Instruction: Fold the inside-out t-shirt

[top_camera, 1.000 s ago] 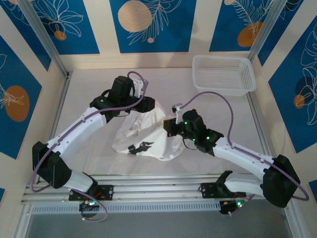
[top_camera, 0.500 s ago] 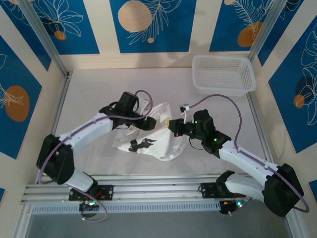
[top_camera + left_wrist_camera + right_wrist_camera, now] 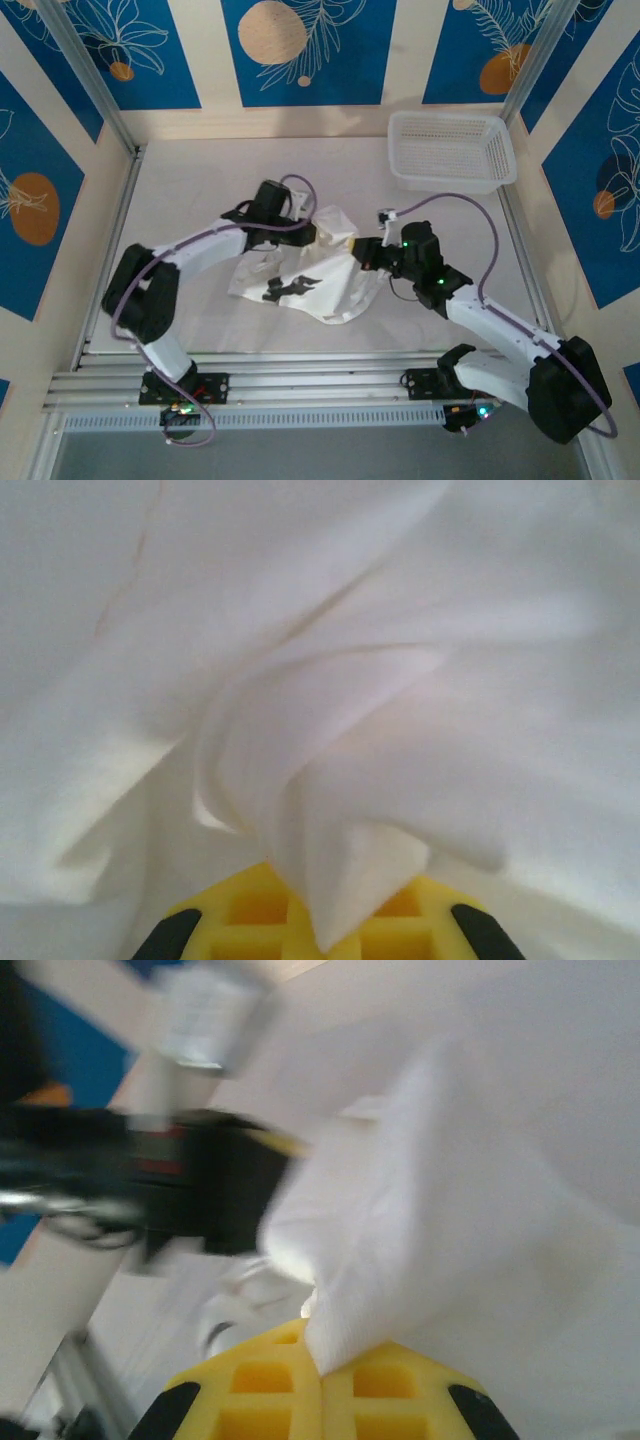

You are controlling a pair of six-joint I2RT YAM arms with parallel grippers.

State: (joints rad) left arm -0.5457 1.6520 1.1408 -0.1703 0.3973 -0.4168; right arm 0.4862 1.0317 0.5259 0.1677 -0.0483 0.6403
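The inside-out t-shirt (image 3: 320, 280) lies crumpled in the middle of the table, white with a dark print showing near its lower left. My left gripper (image 3: 312, 232) is at the shirt's upper edge, shut on a fold of white cloth (image 3: 340, 870) that runs between its yellow pads (image 3: 250, 925). My right gripper (image 3: 358, 248) comes in from the right at the shirt's upper right, shut on a bunched corner of cloth (image 3: 400, 1260) pinched between its yellow pads (image 3: 270, 1400). The two grippers sit close together over the shirt.
A white mesh basket (image 3: 452, 150) stands at the table's far right corner. The pale table surface (image 3: 180, 190) is bounded by metal frame rails (image 3: 120, 230) left and right. The left arm's dark wrist (image 3: 215, 1195) is close ahead in the right wrist view.
The left gripper moved right and down onto the shirt's upper edge and closed on cloth. The right gripper, holding its corner, drifted slightly right.
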